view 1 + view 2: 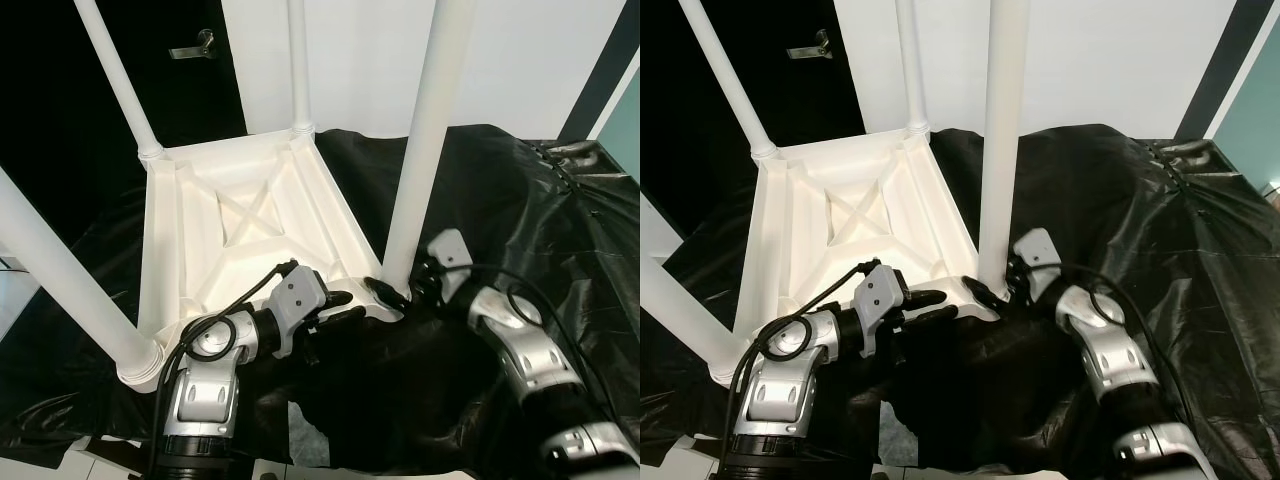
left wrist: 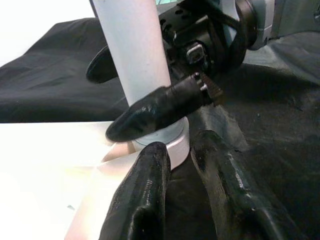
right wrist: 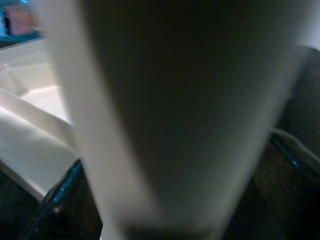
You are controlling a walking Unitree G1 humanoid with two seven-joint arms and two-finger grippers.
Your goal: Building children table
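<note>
A white plastic children's table [image 1: 165,250] lies upside down on a black sheet, its legs pointing up. My right gripper [image 1: 395,290] is shut on the base of the near right leg [image 1: 425,130], just above its corner socket [image 2: 172,142]; that leg [image 3: 165,115] is large and blurred in the right wrist view. One of its fingers [image 2: 160,110] crosses in front of the leg. My left gripper [image 1: 352,307] is slightly open, with nothing between its fingers, and its tips are just short of the same table corner.
Three more white legs stand at the far left [image 1: 115,75], far right [image 1: 297,60] and near left [image 1: 60,290] corners. The crumpled black sheet [image 1: 540,210] spreads to the right. A dark door with a handle [image 1: 195,47] and a white wall are behind.
</note>
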